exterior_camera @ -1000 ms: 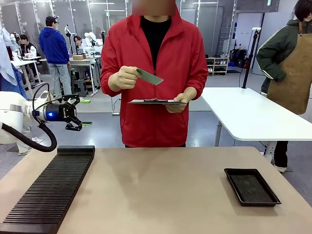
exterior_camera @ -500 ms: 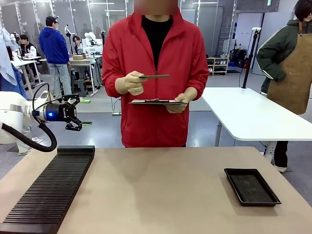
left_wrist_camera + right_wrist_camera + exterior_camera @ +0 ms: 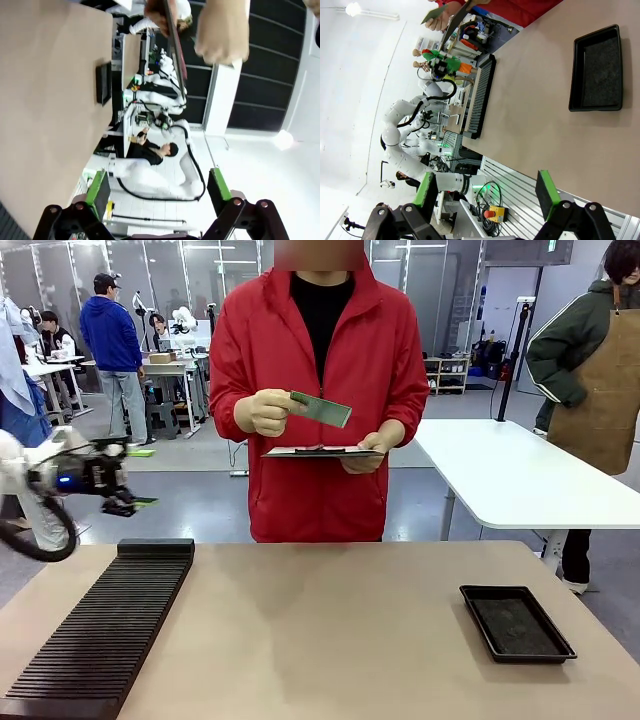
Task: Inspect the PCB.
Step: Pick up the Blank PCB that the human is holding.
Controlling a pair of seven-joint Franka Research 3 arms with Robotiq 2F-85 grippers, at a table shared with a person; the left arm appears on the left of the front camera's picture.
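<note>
- Left gripper (image 3: 159,186), black with green pads: its fingers are spread wide and hold nothing. It hangs in the air off the table's left side.
- Right gripper (image 3: 485,192): fingers also wide apart, empty.
- Light brown tabletop (image 3: 330,640): a long black ribbed rack (image 3: 100,640) lies along its left side. A black shallow rectangular tray (image 3: 517,624) sits near the right edge, well apart from the rack.
- Across the table stands a person in a red jacket (image 3: 320,360).
- The thin green rectangular PCB (image 3: 322,408) is at chest height, tilted, pinched at one end by the person's upper hand (image 3: 262,412).
- Just below it, the lower hand (image 3: 365,452) holds a clipboard with paper (image 3: 322,450) level.
</note>
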